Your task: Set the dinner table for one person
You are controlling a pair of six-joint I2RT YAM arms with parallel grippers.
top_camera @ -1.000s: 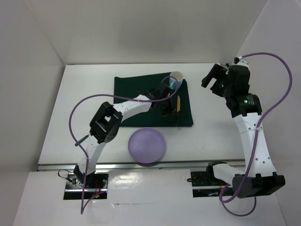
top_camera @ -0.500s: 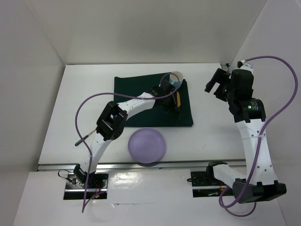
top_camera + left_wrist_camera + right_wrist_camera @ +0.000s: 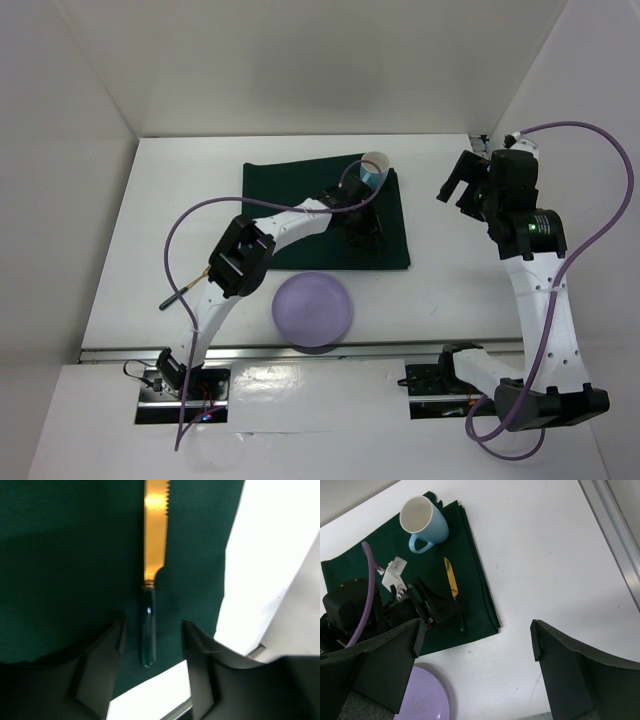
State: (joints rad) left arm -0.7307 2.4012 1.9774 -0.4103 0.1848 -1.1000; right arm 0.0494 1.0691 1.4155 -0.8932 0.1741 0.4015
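Left tool (image 3: 152,626), spread apart, has shifted astride the knife (image 3: 154,555) at three o'clock on the green mat (image 3: 60,555), seemingly ready to grasp it.

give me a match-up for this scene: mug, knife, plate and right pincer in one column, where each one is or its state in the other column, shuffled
Column one
1. mug
2. knife
3. plate
4. right pincer

Column two
a. on the bare dinner table, nearer the arm bases than the green mat
b. open, holding nothing, over bare table to the right of the mat
c. flat on the mat, between the fingers of the open left pincer
d. on the mat's far right corner

Pairs: 1-d, 2-c, 3-a, 4-b
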